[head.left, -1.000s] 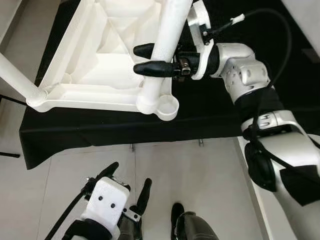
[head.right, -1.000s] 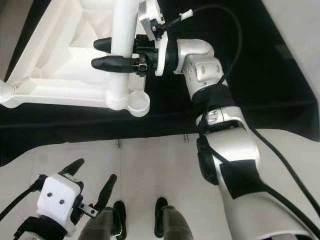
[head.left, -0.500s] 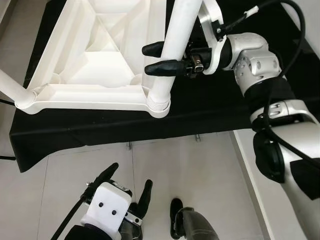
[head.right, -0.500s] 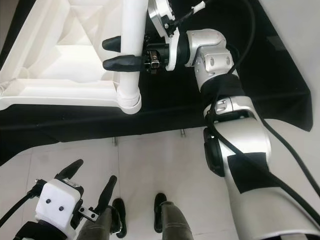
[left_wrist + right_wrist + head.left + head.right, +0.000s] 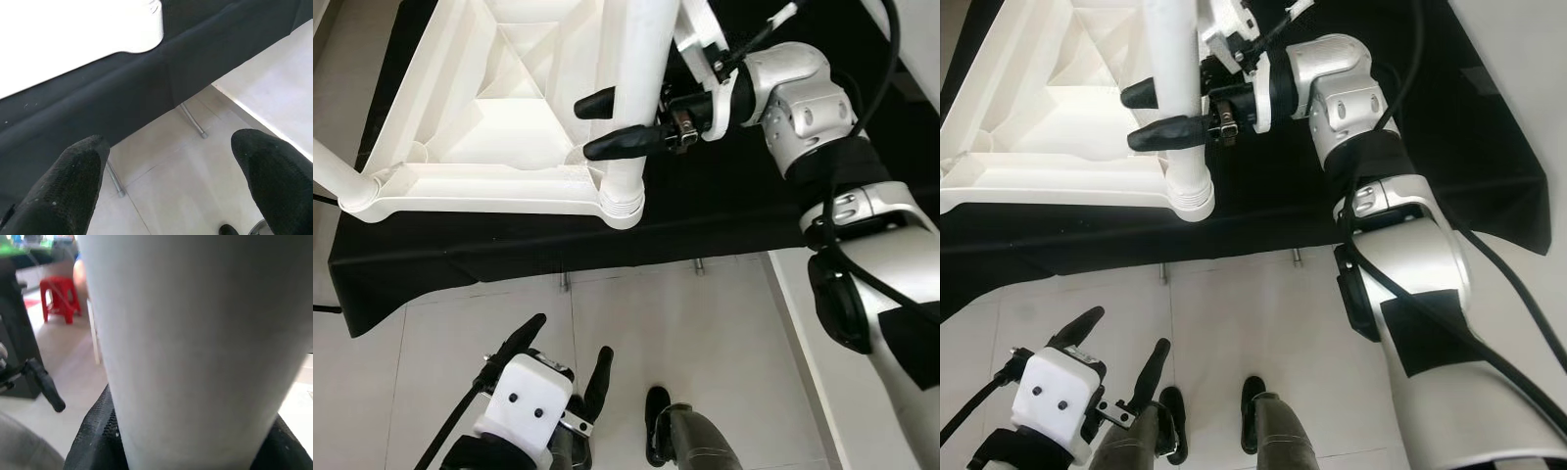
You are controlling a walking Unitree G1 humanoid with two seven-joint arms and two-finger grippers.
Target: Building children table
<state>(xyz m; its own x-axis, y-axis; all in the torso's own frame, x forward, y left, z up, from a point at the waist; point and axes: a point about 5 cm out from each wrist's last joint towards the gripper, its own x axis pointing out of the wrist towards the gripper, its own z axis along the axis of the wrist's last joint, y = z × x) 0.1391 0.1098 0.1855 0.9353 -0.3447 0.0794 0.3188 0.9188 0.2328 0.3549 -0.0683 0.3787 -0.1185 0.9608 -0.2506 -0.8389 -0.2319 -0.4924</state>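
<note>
A white plastic tabletop [image 5: 489, 181] lies upside down on the black-covered table [image 5: 724, 225]. A white leg [image 5: 641, 78] stands upright in the near right corner socket [image 5: 622, 206]. My right gripper [image 5: 592, 125] is shut on this leg a little above the socket, one black finger on each side. In the right wrist view the leg [image 5: 195, 342] sits close between the fingers [image 5: 93, 440]. Another white leg [image 5: 333, 166] sticks out of the near left corner. My left gripper [image 5: 568, 341] hangs open low over the floor, holding nothing.
The black cloth hangs over the table's front edge, with thin metal table legs [image 5: 193, 122] below it. Pale tiled floor [image 5: 705, 352] lies in front, with my own feet [image 5: 661, 431] on it. A red stool [image 5: 58, 298] stands far off.
The leg's lower end moved from beside the empty corner socket into it. Since then my right wrist has twisted, tilting the fingers. The left arm stayed low.
</note>
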